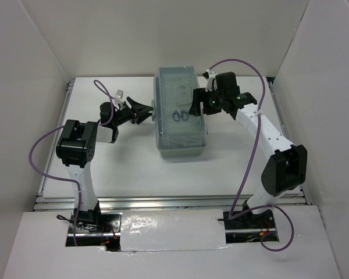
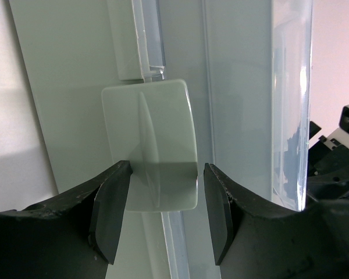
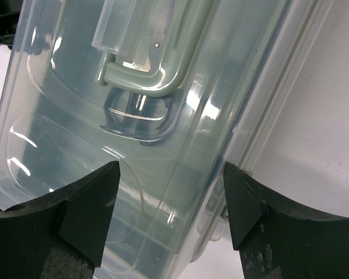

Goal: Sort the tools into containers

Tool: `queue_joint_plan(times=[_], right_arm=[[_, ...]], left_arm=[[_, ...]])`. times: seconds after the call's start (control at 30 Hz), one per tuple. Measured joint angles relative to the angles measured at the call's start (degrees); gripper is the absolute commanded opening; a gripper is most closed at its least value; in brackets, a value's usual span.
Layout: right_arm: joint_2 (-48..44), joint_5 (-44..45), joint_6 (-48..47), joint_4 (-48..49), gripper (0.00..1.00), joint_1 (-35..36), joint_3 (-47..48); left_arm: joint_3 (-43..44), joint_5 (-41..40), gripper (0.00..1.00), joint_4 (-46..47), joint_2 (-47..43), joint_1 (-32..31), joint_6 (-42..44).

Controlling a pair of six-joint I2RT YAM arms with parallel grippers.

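The sage-green toolbox (image 1: 181, 113) stands shut at mid-table under its clear lid. Blue-handled scissors (image 1: 180, 116) show through the lid; the other tools are hidden. My left gripper (image 1: 146, 109) is open at the box's left side. In the left wrist view its fingers (image 2: 113, 209) stand on either side of a sage-green latch (image 2: 151, 139) without touching it. My right gripper (image 1: 196, 104) is open over the box's right edge. In the right wrist view it (image 3: 171, 203) hovers above the clear lid (image 3: 75, 116), below the lid's green handle (image 3: 145, 72).
White walls enclose the table on three sides. Bare white tabletop (image 1: 134, 168) lies in front of the box and to both sides. A strip of tabletop (image 3: 314, 116) shows beside the box's right wall.
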Motion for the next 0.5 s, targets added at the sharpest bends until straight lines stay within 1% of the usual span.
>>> queue_joint_plan(times=[0.17, 0.5], right_arm=[[0.35, -0.33, -0.11, -0.15, 0.74, 0.00, 0.37], [1.14, -0.50, -0.37, -0.79, 0.71, 0.24, 1.49]], left_arm=[[0.00, -0.28, 0.63, 4.24, 1.79, 0.20, -3.72], [0.02, -1.38, 0.62, 10.12, 4.52, -0.13, -8.96]])
